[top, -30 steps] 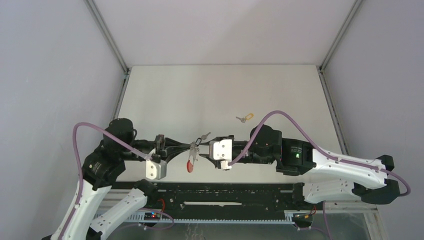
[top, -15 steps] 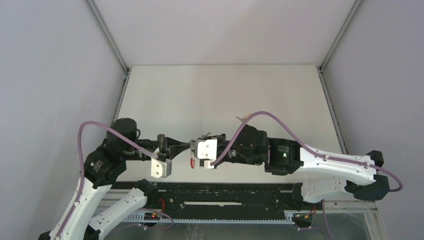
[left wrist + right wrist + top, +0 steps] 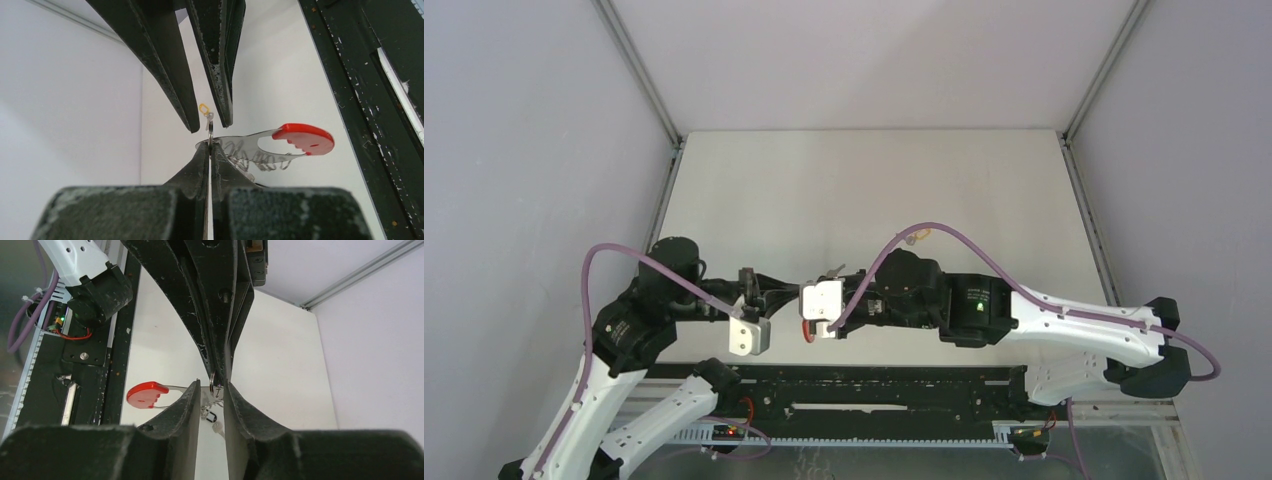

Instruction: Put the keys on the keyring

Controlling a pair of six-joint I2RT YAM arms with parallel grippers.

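Red plastic band plus a tangle of silver wire rings, aka the keyring [image 3: 300, 138], up off the worktop [image 3: 864, 190] and hanging in mid-air between the two arms, over the near part of the surface. Left hand [image 3: 207, 149] pressed tight together, pinching one small wire ring [image 3: 210, 134] right at the fingertips, ring upright and edge-on in the left wrist view. Rest of the keyring sticking out sideways from that pinch: a pale stem first, then the bunch of loose rings [image 3: 252, 159] underneath, then the red end farthest out. Right hand [image 3: 212, 386] nose to nose with the left one, fingers spread a little, one on each side of that same small ring, straddling it with a sliver of daylight either side as far as both wrist views go, so not gripping anything. Nearly hidden from above, all of this, with the white wrist camera housings [image 3: 821, 299] in the way and only a dab of red poking out. Yellow-tagged key [image 3: 203, 107] flat on the worktop well beyond the hands, toward the middle, partly behind the right arm's purple cable [image 3: 954, 237] in the top view. Black-tagged key [image 3: 210, 416] visible through the gap between the right hand's fingers, just below the pinched ring. Lying on the worktop or dangling from something? Can't tell.
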